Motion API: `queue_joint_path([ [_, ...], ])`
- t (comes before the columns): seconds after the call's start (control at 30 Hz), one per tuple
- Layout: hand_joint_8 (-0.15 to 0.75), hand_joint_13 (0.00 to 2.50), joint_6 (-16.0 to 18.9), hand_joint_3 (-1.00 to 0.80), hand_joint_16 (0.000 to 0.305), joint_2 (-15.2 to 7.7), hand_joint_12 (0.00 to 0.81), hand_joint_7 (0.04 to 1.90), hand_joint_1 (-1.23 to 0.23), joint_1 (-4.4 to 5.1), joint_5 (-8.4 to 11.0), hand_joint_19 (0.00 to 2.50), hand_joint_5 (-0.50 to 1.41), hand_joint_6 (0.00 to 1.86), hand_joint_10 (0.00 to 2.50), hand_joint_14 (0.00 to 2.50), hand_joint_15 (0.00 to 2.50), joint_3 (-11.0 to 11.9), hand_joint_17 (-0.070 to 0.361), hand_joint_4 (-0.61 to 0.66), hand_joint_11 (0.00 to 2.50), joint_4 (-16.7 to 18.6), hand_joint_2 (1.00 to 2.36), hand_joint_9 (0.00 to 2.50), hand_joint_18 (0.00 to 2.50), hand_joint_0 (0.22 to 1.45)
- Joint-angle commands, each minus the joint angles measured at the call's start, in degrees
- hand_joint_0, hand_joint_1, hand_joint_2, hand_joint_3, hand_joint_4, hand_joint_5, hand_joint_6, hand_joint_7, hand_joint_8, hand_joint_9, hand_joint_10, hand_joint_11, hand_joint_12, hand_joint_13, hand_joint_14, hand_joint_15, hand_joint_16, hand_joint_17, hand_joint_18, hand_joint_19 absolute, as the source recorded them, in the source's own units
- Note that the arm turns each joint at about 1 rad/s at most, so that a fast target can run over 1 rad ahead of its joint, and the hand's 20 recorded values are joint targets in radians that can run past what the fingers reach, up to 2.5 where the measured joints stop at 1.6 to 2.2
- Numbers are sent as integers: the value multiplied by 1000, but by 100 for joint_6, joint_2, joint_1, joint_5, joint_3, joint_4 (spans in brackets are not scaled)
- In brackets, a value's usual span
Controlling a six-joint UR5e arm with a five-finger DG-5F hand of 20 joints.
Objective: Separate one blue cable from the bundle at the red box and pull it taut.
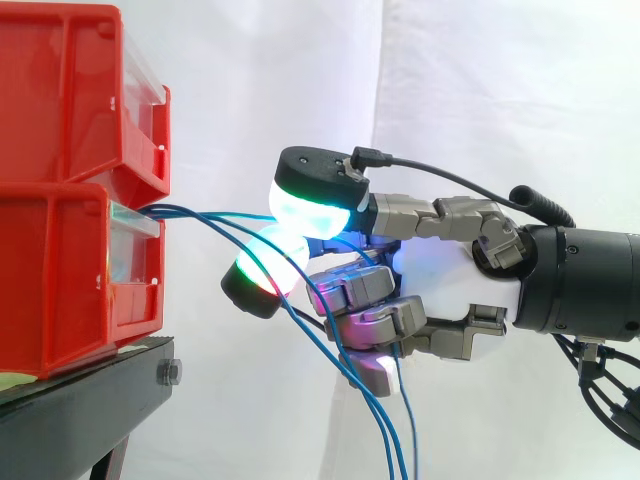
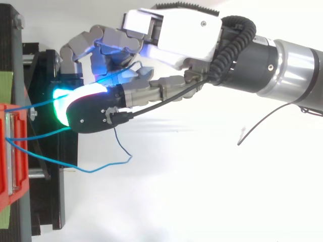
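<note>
Cables [image 1: 200, 212] run right from the lower bin [image 1: 60, 280], apparently into the hand [image 1: 450, 285]

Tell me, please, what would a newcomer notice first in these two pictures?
The hand, its pads glowing cyan and green, reaches in from the right and pinches one blue cable just off the stacked red bins at the left. That cable leaves the lower bin; a second blue cable loops slack beside it.

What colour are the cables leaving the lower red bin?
Blue cables, clearest in the side view.
</note>
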Motion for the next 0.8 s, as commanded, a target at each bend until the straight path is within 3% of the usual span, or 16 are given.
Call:
queue_joint_path([
  [0.0,338,843,1,-417,56,0,482,1040,-558,0,-7,1008,-193,872,2500,2500,1782,2,126,106,2324,4,1005,326,1208,540],
  [0.07,347,843,1,-500,57,0,481,1029,-486,0,2,984,-195,866,2500,2500,1777,2,129,124,2312,4,1000,325,1212,529],
  [0.3,336,846,-7,-500,53,0,465,1007,-328,-27,19,1076,-188,852,2500,2500,1747,2,119,112,2219,13,1000,352,1214,580],
  [0.57,324,871,10,-210,52,0,485,1008,-483,-35,81,1129,-182,835,2500,2500,1782,2,117,104,2278,13,1018,367,1223,604],
  [0.77,351,896,1,-111,62,0,494,1006,-552,-35,72,868,-180,839,2500,2500,1718,2,139,129,2228,57,1015,368,1264,596],
])
